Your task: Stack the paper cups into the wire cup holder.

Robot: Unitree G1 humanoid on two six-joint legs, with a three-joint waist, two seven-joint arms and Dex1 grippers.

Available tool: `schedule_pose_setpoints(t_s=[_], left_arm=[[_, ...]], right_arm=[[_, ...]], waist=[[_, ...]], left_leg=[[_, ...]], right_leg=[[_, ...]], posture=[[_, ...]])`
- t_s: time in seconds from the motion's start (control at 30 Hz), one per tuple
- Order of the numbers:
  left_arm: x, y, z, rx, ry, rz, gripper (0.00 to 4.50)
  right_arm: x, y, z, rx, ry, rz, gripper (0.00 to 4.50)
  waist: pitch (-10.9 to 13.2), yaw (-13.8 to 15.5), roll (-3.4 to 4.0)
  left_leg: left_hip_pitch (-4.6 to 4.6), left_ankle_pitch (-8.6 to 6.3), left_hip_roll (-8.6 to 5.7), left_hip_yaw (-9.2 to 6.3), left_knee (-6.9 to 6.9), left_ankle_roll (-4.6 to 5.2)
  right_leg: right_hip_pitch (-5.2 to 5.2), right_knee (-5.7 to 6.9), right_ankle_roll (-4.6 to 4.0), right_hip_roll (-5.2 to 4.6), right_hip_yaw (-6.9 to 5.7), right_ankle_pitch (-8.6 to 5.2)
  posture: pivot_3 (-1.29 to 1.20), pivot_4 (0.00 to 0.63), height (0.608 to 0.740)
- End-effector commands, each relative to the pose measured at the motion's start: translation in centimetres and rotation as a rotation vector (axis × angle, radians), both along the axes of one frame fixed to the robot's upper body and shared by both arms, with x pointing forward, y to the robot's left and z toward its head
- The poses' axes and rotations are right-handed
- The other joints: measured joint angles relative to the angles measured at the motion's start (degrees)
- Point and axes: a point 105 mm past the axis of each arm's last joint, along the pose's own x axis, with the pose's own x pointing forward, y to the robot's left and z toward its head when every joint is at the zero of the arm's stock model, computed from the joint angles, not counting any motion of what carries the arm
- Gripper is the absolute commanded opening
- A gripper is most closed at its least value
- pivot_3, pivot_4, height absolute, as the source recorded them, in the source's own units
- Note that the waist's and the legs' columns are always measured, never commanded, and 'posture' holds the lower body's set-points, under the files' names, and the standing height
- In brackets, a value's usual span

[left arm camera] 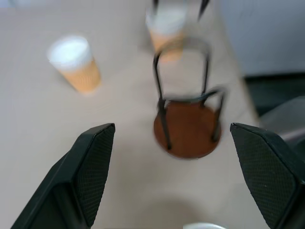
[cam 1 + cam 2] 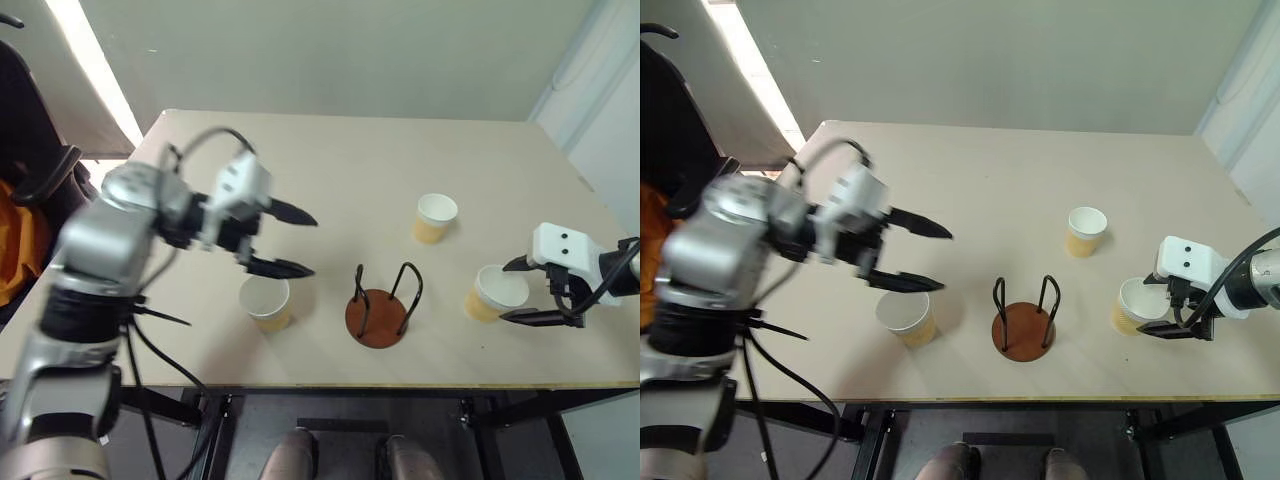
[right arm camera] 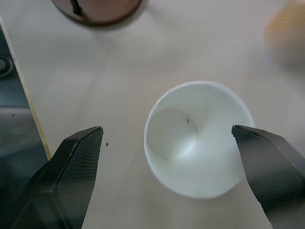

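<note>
We have three paper cups on the table and an empty wire cup holder waiting in the middle.

Our left gripper (image 2: 290,240) hangs in the air with its two black fingers spread wide and nothing between them, just above the cup on our left (image 2: 266,302), which stands upright on the table (image 2: 340,160). Our right gripper (image 2: 522,290) is spread wide too, with a finger on each side of the cup on our right (image 2: 494,292), not pinching it yet; we think it is lined up that way to grab it. The wire cup holder (image 2: 378,305) sits between these two cups, so either arm can reach it. The third cup (image 2: 435,217) stands farther back, apart from the others.
</note>
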Motion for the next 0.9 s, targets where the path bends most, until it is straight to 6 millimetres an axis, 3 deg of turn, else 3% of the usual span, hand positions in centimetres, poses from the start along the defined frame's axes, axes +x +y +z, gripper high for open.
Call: schedule_pose_setpoints(t_s=[0.03,0.2,0.3,0.57,0.67,0.73,0.9], left_arm=[[-1.2,-1.7,1.4,-0.073,-0.009,-0.041,4.13],[-0.3,-4.1,0.3,-0.06,-0.029,-0.003,4.13],[-1.2,-4.7,-0.8,-0.029,-0.003,-0.043,4.17],[-1.1,-3.8,-0.6,0.0,-0.013,-0.021,4.17],[-0.8,-3.1,-0.6,0.015,-0.017,-0.003,4.17],[-0.6,-2.6,-0.5,0.021,-0.022,0.018,4.17],[0.1,-1.1,-0.8,0.039,-0.021,0.082,4.17]], right_arm=[[0.1,0.3,0.1,-0.005,-0.016,0.008,4.5],[0.5,0.5,-1.6,-0.033,0.008,0.0,4.5],[0.7,0.5,-2.4,-0.06,0.018,-0.001,3.95],[1.1,0.7,-2.1,-0.094,-0.01,0.016,1.05],[0.6,1.0,-0.6,-0.096,-0.014,0.058,0.01],[0.5,1.7,1.1,-0.07,-0.037,0.092,0.01],[-0.8,5.1,9.6,0.064,-0.183,0.311,0.01]], waist=[[0.0,0.3,0.02],[0.0,0.1,0.01],[0.0,-0.3,0.02],[0.0,-0.6,0.03],[0.0,-0.6,0.04],[0.0,-0.6,0.04],[0.1,-0.8,0.28]], left_leg=[[0.02,-0.01,-0.02,-0.01,0.0,0.01],[0.09,-0.01,-0.03,-0.04,0.11,0.04],[0.12,-0.01,0.0,-0.03,0.1,0.04],[0.12,-0.01,0.06,-0.02,0.03,0.03],[0.11,-0.02,0.05,-0.01,0.03,0.03],[0.1,-0.03,0.05,-0.01,-0.01,0.02],[0.08,-0.02,0.05,0.06,-0.07,-0.06]], right_leg=[[0.06,0.01,-0.01,-0.03,0.0,-0.04],[0.13,0.01,-0.19,-0.09,0.0,-0.01],[0.12,0.02,-0.07,-0.08,-0.01,0.08],[0.07,0.05,-0.07,-0.04,-0.03,0.07],[0.07,0.02,-0.1,-0.05,-0.03,0.06],[0.06,0.02,-0.25,-0.05,-0.03,-0.03],[-0.08,0.05,-0.7,-0.03,0.0,-0.3]], posture=[[0.0,0.15,0.74],[0.0,0.15,0.74],[0.0,0.15,0.74],[0.0,0.15,0.74],[0.0,0.15,0.74],[0.0,0.15,0.74],[0.0,0.15,0.74]])
